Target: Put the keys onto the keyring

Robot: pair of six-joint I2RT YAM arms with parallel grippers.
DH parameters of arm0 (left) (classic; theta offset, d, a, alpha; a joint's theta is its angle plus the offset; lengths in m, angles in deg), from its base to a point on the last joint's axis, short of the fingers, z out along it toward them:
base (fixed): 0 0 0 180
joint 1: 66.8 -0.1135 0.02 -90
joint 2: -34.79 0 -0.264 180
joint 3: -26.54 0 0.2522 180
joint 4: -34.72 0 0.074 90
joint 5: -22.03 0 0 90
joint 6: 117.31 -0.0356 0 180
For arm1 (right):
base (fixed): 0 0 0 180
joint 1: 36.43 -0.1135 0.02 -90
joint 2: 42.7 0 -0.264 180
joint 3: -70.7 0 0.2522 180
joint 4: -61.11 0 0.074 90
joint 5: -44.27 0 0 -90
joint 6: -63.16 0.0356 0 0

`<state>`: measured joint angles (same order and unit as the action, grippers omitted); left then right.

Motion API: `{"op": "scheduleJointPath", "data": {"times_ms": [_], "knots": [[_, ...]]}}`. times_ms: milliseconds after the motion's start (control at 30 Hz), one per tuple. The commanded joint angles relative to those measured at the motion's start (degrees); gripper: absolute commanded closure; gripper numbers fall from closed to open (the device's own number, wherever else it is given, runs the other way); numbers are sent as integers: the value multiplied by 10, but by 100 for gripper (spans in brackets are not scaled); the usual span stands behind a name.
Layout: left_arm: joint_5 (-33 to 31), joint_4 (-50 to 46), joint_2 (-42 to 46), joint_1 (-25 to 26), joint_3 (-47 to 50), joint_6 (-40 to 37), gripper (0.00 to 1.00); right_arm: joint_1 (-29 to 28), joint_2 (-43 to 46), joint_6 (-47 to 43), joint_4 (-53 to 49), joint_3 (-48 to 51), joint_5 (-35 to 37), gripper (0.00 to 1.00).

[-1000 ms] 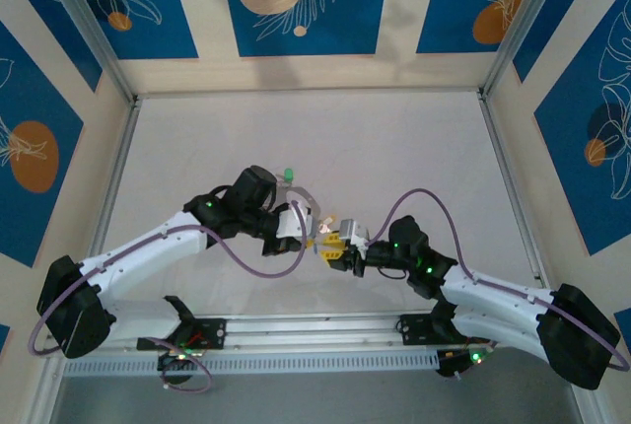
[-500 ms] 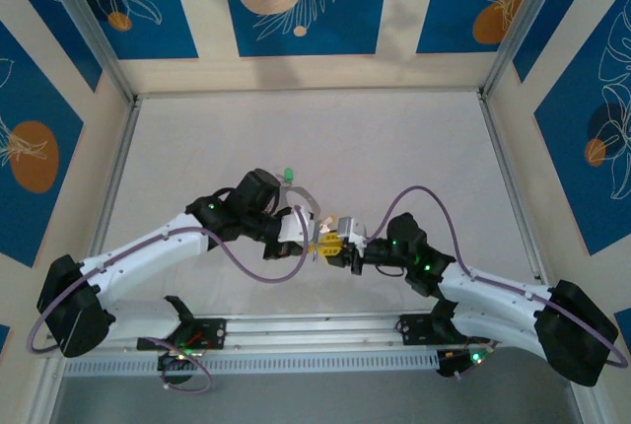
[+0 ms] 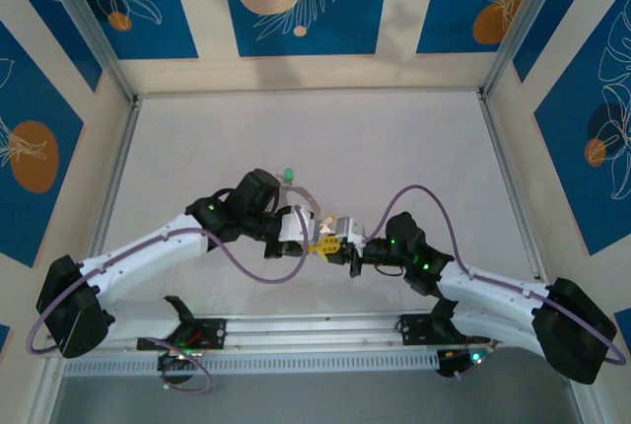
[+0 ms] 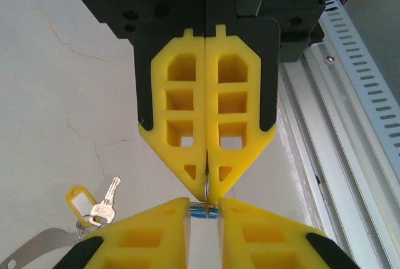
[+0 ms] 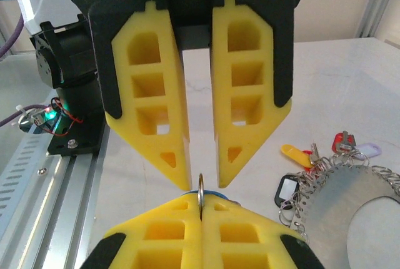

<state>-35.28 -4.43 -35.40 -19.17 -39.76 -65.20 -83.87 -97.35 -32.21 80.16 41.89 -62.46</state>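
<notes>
My two grippers meet tip to tip above the table near the front rail. The right gripper (image 5: 200, 199) is shut on the small split ring (image 5: 200, 187) of a blue-tagged key (image 4: 199, 211). The left gripper (image 4: 203, 203) faces it with its jaws a little apart, the blue tag lying in the gap. From above, the left gripper (image 3: 317, 244) and the right gripper (image 3: 340, 245) almost touch. The keyring (image 5: 331, 194), a grey metal loop, lies on the table beside them with several small rings and tagged keys (image 5: 294, 153) on it.
A key with a yellow tag (image 4: 81, 197) lies on the table by the keyring's edge (image 4: 37, 247). A green tag (image 3: 289, 174) lies just beyond the keyring (image 3: 301, 195). The aluminium rail (image 4: 337, 131) runs along the near edge, close beside both grippers.
The right gripper has closed onto the small ring after edging left toward the left gripper. The left gripper's jaws, shut before, have parted a little.
</notes>
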Motion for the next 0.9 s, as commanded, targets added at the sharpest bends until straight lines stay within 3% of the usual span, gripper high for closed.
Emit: {"op": "scheduleJointPath", "data": {"times_ms": [0,433,600,700,867], "knots": [[4,12,7,7,7,-3,82,1,14,6,22,-7,-2,100],[19,34,5,7,1,10,88,-3,-8,4,22,-22,-15,100],[44,47,5,7,6,16,100,-5,-19,4,33,-24,-13,100],[45,45,7,7,6,12,100,-4,-17,3,38,-16,3,86],[48,31,17,0,3,-17,100,-3,5,6,36,7,21,79]]}}
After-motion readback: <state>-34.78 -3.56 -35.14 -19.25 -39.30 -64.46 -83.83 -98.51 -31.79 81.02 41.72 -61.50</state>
